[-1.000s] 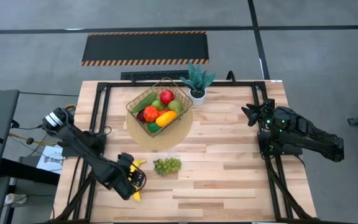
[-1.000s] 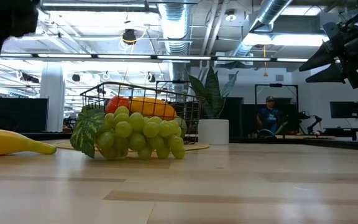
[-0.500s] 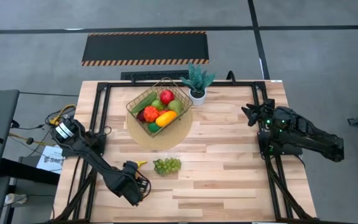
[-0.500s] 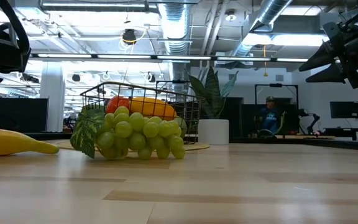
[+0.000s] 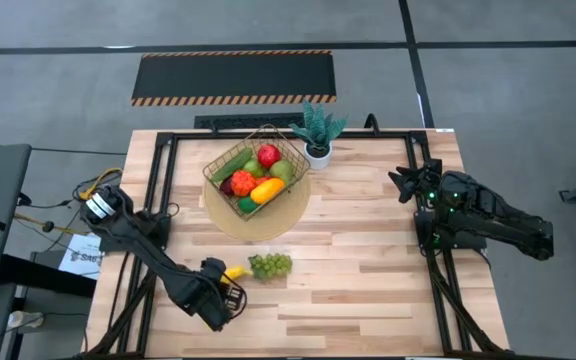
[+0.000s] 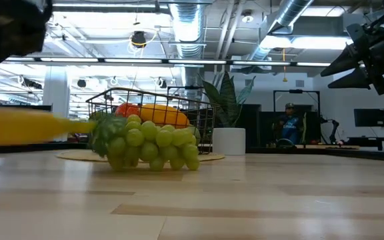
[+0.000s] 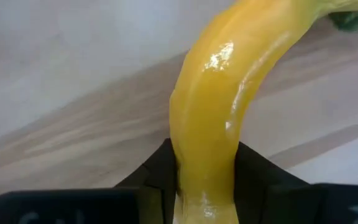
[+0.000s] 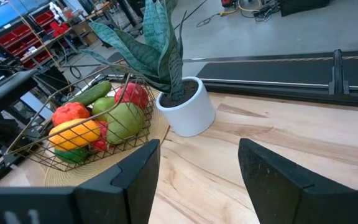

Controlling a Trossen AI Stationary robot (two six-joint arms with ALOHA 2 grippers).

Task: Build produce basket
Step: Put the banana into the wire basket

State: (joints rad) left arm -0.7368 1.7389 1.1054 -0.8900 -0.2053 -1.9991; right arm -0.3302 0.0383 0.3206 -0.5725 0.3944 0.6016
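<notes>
The gold wire basket [image 5: 256, 172] stands on a round tan mat at the far middle of the table, with several toy fruits in it. Green grapes [image 5: 269, 265] lie on the table nearer the front edge. A yellow banana [image 6: 25, 127] is held up off the wood just left of the grapes, with my left gripper [image 5: 228, 287] shut on it. At the table's right side my right gripper [image 5: 404, 184] stands open above the table, touching nothing. My left gripper pinches the banana's two sides [image 7: 207, 180] between its two fingers [image 7: 157, 177]. The fingers come down at it on a slant from above. The banana is lifted clear of the table, about level, and its free end [image 5: 234, 272] points at the grapes.
A potted green plant in a white pot [image 5: 318, 135] stands just right of the basket. Black frame rails [image 5: 158, 190] run along the table's left, right and far sides. Bare wood lies between the grapes and the right arm.
My left gripper has come down over the banana, shut on it and lifted it clear of the table. The banana, which lay on the wood, now hangs about level with its free end swung close to the grapes.
</notes>
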